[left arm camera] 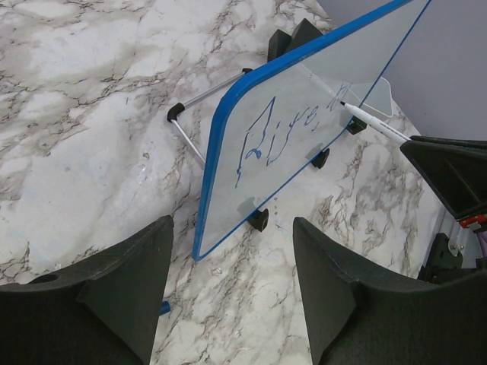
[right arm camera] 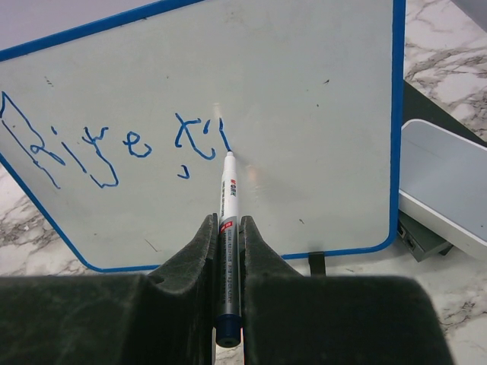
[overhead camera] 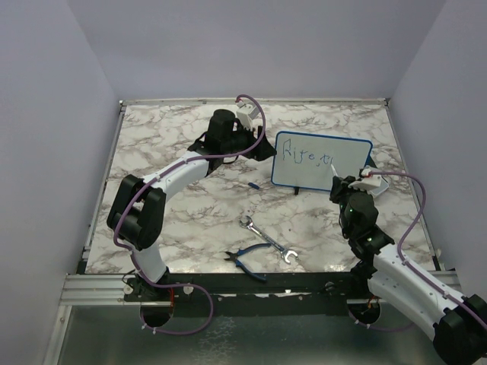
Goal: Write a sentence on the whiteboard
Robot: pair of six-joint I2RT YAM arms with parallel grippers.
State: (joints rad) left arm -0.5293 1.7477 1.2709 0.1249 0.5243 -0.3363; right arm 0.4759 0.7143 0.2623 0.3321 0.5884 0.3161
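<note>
The whiteboard (overhead camera: 323,160), white with a thin blue frame, stands propped on the marble table at the right back. It also shows in the left wrist view (left arm camera: 304,129) and the right wrist view (right arm camera: 304,114). The sentence (right arm camera: 114,144) is one line of blue scrawl, roughly "Rite, t". My right gripper (right arm camera: 228,228) is shut on a white marker (right arm camera: 228,205), whose tip touches the board at the end of the writing. My left gripper (left arm camera: 232,251) is open and empty, just left of the board's left edge.
A spanner (overhead camera: 268,239) and blue-handled pliers (overhead camera: 247,261) lie near the front middle. A small blue marker cap (overhead camera: 253,185) lies left of the board. A grey-white eraser tray (right arm camera: 445,182) sits behind the board's right side.
</note>
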